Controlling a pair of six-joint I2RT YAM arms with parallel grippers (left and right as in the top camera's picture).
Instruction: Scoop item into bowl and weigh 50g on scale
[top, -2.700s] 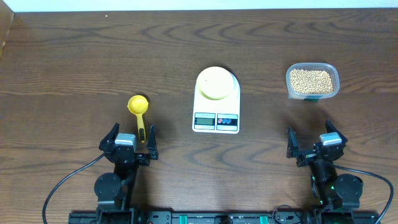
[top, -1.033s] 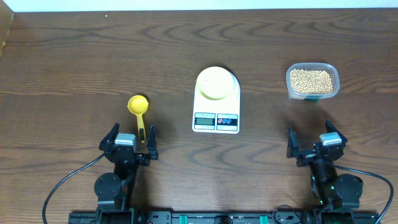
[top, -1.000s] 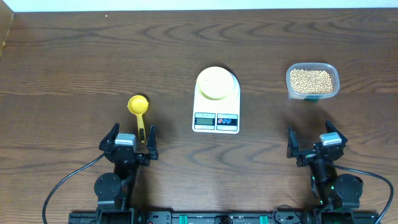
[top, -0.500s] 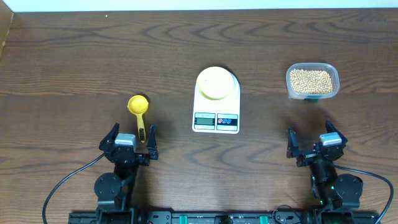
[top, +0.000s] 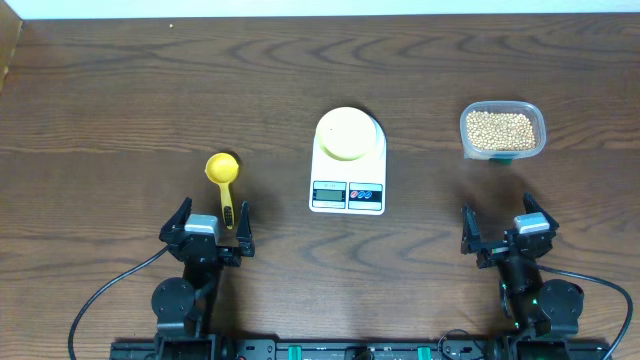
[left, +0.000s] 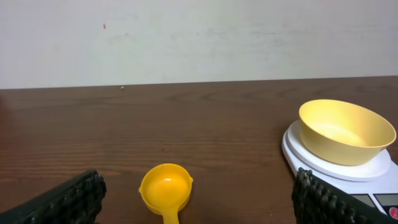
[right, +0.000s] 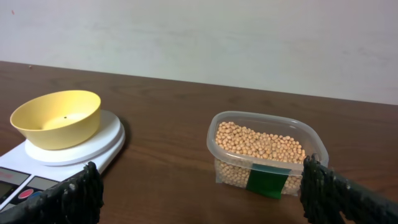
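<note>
No change: left tool (top: 212, 219) and right tool (top: 500, 222) stayed wide open, near edge. The small tan beans (top: 501, 128) sat in a clear plastic tub (right: 258, 116), right edge; pale yellow bowl (top: 347, 133) empty on white flat scale (top: 347, 196), centre. Task unstarted.

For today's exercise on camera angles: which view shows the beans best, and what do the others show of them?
The right wrist view: the beans sit close, single grains visible on top and through the tub and its clear wall. Overhead shows the beans small, from above only. The left wrist view misses them.
</note>
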